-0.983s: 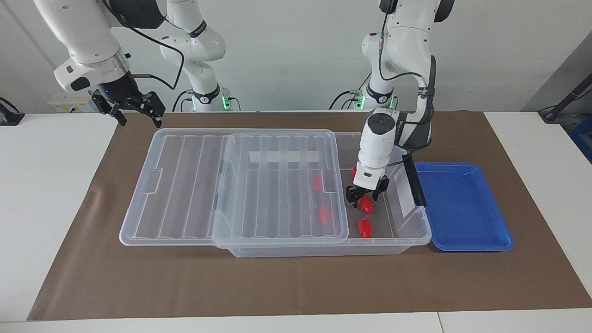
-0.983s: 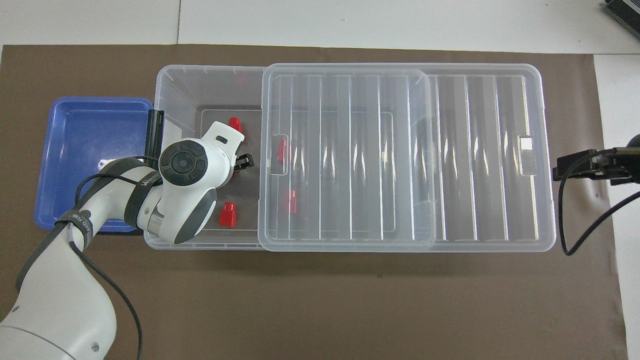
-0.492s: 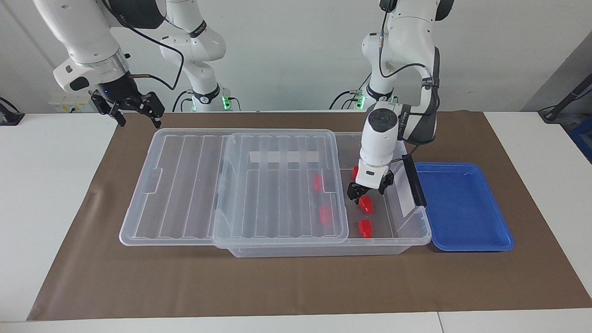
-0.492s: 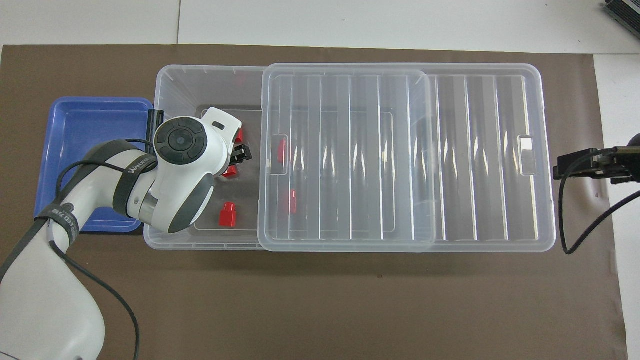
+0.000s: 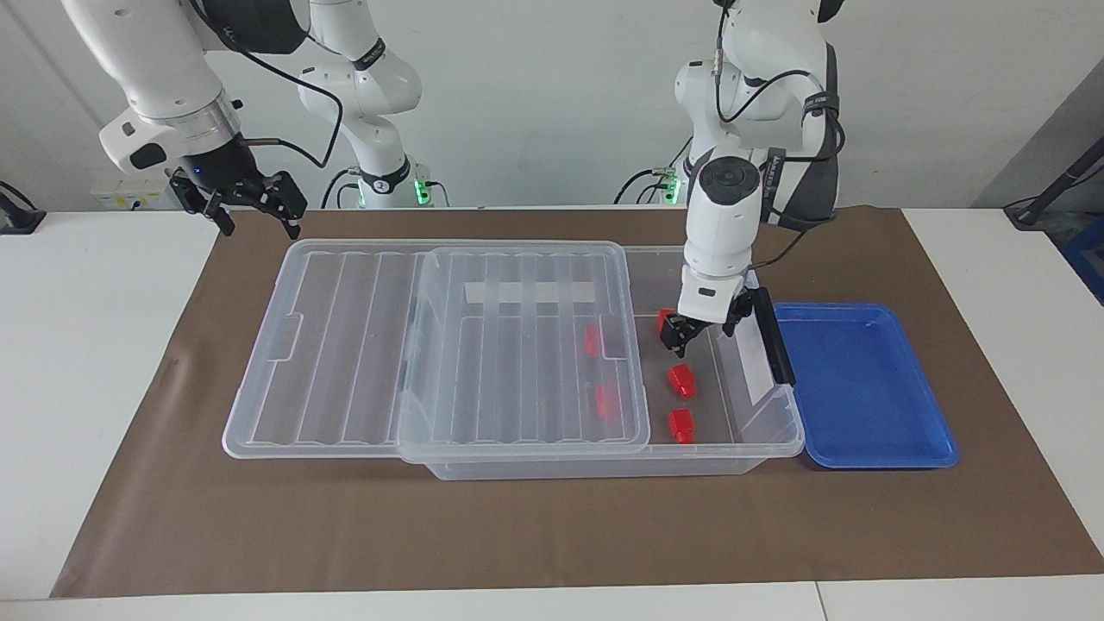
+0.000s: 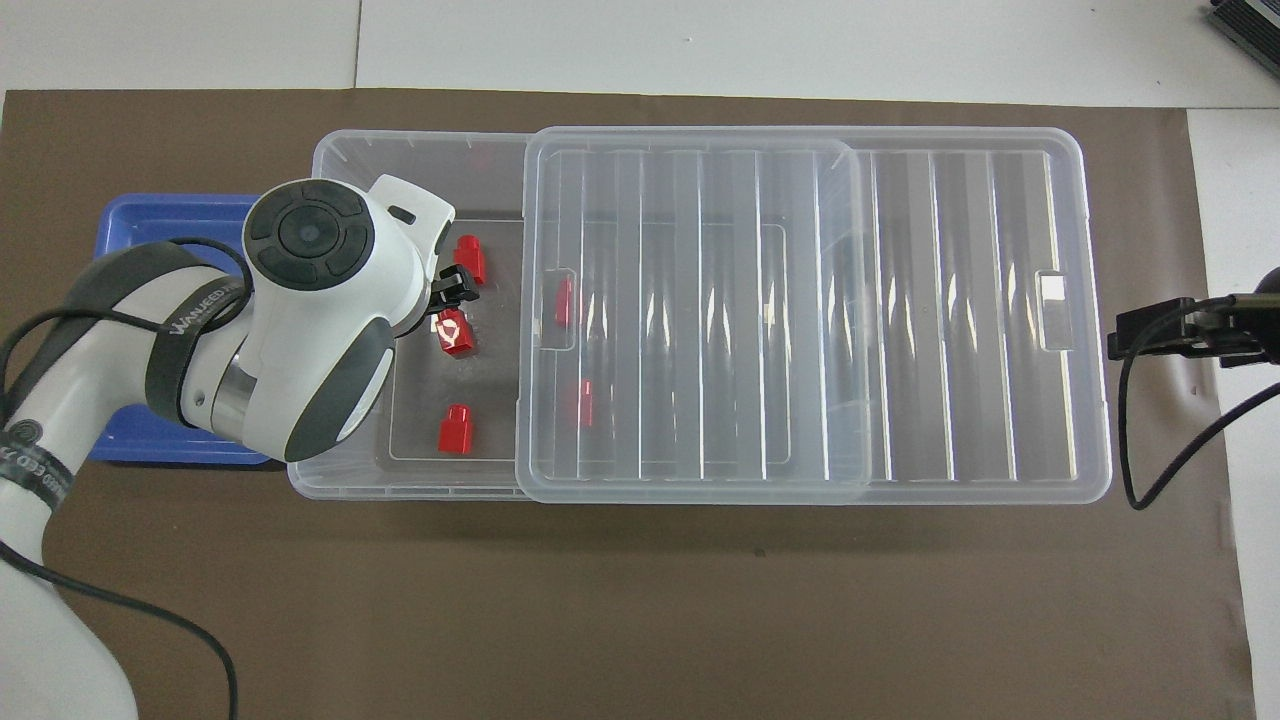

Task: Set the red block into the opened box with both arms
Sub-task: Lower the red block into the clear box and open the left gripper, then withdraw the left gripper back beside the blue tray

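Left gripper [image 5: 705, 328] risen off the red block [image 5: 682, 380] in the box [image 5: 759, 453], fingers apart and empty, right gripper [image 5: 250, 203] open over the mat's corner, arm-strap lettering unreadable.

Two red blocks [image 5: 592, 340] blurred under lid [image 5: 517, 345]

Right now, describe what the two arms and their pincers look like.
Both arms are glossy white jointed tubes with dark grey joint sections. The left arm has a round dark grey cap on its wrist, a black band with white lettering, and thin black cables looping along it. The right arm ends in a silver ring. The left pincer and right pincer are small, black and two-fingered.
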You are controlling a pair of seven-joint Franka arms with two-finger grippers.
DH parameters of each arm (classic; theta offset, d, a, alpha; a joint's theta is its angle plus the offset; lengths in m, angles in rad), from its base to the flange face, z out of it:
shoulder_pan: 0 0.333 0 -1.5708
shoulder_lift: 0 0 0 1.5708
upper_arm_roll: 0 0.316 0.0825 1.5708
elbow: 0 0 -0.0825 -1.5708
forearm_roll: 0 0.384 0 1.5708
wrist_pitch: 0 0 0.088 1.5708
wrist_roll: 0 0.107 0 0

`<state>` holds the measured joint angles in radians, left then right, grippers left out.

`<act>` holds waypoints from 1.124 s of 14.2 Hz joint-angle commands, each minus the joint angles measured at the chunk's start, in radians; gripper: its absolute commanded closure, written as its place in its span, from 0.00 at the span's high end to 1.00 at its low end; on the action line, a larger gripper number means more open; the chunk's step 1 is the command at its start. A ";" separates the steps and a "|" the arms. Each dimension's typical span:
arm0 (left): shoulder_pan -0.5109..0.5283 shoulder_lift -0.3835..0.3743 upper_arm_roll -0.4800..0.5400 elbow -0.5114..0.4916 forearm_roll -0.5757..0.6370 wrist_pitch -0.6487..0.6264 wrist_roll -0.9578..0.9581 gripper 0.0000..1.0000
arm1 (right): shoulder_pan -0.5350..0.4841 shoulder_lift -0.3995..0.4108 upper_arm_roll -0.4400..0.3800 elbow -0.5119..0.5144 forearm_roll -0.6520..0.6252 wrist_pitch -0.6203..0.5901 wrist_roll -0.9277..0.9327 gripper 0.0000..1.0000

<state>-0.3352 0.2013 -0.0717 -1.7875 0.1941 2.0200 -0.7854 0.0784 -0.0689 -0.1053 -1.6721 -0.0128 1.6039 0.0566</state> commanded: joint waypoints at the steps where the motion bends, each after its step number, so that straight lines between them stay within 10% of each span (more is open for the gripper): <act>1: -0.001 -0.022 0.010 0.065 0.024 -0.084 -0.009 1.00 | -0.017 0.001 -0.005 -0.015 0.005 0.044 -0.069 0.48; 3: 0.001 -0.043 0.016 0.106 0.022 -0.157 0.055 1.00 | -0.038 0.003 -0.005 -0.024 0.005 0.054 -0.070 0.00; 16: 0.348 -0.250 0.027 0.151 -0.079 -0.409 0.692 1.00 | -0.195 0.164 -0.004 -0.121 0.086 0.404 -0.442 0.00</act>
<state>-0.0023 -0.0241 -0.0336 -1.6165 0.1270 1.6276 -0.1202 -0.1115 0.0704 -0.1140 -1.7931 0.0175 1.9818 -0.3474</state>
